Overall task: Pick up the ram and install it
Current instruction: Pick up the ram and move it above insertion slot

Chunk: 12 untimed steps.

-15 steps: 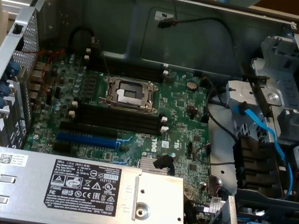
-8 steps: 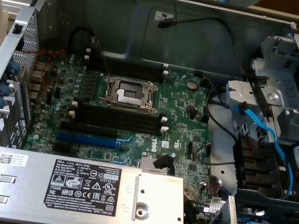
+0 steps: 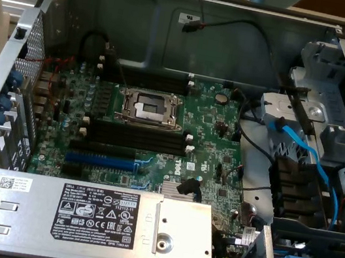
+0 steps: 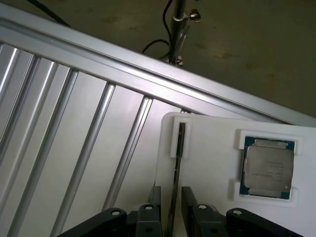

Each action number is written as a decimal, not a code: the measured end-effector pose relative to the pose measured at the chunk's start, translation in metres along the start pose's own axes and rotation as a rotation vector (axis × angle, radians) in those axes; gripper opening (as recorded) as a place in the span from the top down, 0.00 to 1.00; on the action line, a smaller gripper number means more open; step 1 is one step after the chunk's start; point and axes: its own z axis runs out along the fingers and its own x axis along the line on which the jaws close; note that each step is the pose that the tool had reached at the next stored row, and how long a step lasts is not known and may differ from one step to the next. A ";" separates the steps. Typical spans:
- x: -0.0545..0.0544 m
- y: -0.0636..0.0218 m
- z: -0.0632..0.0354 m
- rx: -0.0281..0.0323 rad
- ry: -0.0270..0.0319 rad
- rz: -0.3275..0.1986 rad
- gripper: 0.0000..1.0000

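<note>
One ram [image 4: 177, 163] stick stands on its long edge in a narrow slot of the white holder [image 4: 212, 197], close to the holder's edge that borders the ribbed aluminium surface [image 4: 74, 123]. It shows edge-on as a thin dark line. A processor [image 4: 266, 169] sits in its own pocket further in from that edge, well apart from the stick.

The gripper [image 4: 171, 197] hangs over the near end of the ram with its fingers [image 4: 190, 205] apart, one on each flat side of the stick. A sliver of white shows on both sides, so they straddle it without clamping it — nothing is held yet.

The stick looks light and stiff but thin, and probably fragile if bent or twisted. Its flat faces are the natural place to take hold, with the pads squeezing across its thickness near mid-length so it does not tip. The contact edge down in the slot is best left untouched.

In the exterior view the open case shows the motherboard [image 3: 212, 129], with the long black slots [image 3: 134, 137] lying empty beside the processor socket [image 3: 150, 107] — no stick is seated there.
</note>
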 end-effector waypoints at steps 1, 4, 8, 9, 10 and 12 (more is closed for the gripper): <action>0.000 -0.0004 0.0001 -0.0001 0.0002 0.000 0.69; -0.002 -0.0019 0.0006 -0.0001 0.0007 0.000 0.69; -0.002 -0.0033 0.0007 -0.0003 0.0008 0.000 0.69; -0.002 -0.0035 0.0008 -0.0003 0.0008 0.000 0.69; -0.002 -0.0035 0.0008 -0.0002 0.0008 0.000 0.69; -0.002 -0.0035 0.0008 -0.0003 0.0008 0.000 0.69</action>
